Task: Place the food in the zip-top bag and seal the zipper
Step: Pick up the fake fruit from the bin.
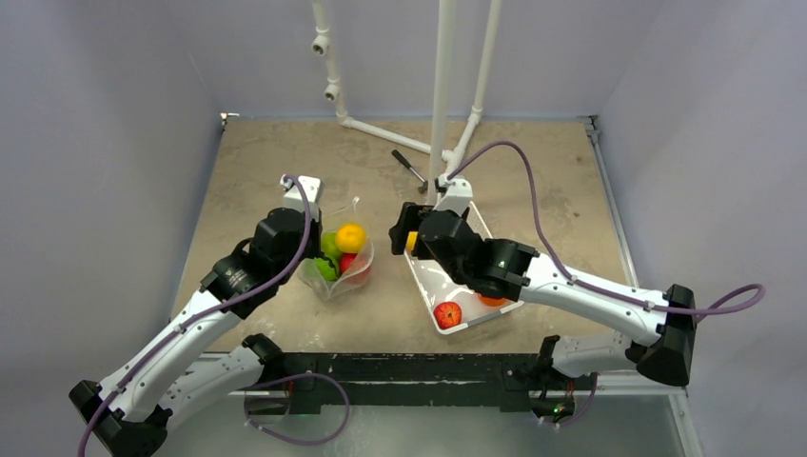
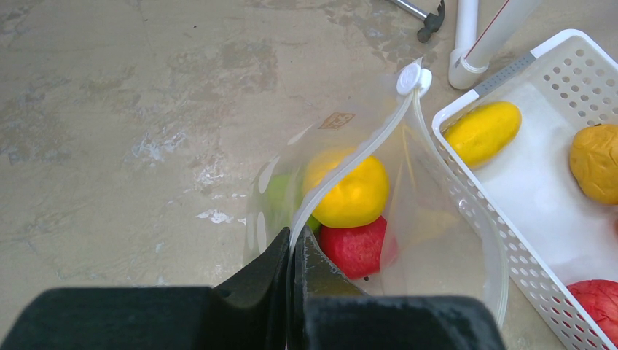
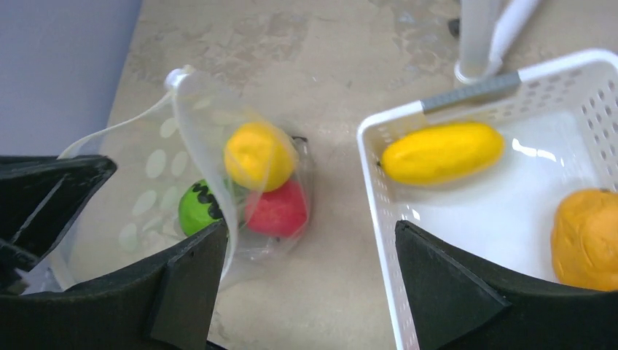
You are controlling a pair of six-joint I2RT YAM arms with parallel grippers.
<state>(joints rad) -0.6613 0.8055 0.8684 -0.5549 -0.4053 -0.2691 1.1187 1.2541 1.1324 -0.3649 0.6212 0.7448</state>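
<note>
The long yellow fruit (image 3: 442,152) lies in the white tray (image 3: 379,219), just ahead and to the right of the right gripper (image 3: 310,237). Its long axis runs nearly along the line between the fingers. This gripper stands wide apart and holds nothing. The left gripper (image 2: 290,251) is clamped on the zipper (image 2: 364,146) of the zip-top bag (image 2: 452,240), beside the tray.

Orange fruit (image 1: 492,301) mostly beneath the right arm (image 1: 571,281) — red fruit (image 2: 599,310), perhaps an apple, half off the left wrist view
</note>
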